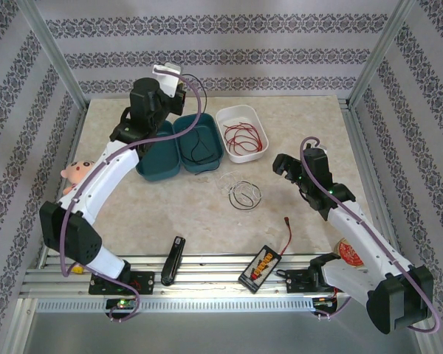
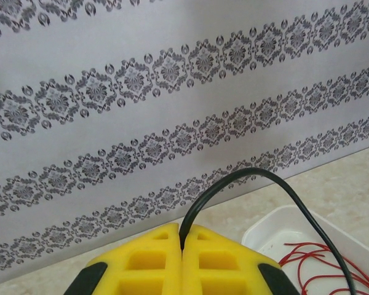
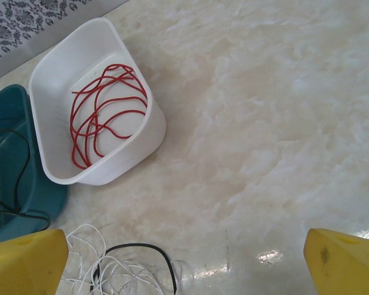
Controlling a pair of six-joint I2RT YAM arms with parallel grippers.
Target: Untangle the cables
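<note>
The left gripper, pressed together, pinches the black cable above the teal bin. The right gripper hangs spread near the white cable; the red cable lies in the far white bin.

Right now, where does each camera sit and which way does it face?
Top external: above and behind the robot, looking down on the table; left arm and right arm show.
Left wrist: faces the patterned wall; left gripper shut on the black cable.
Right wrist: looks down at the table; right gripper open.
Shared: all three see the white bin holding the red cable.
</note>
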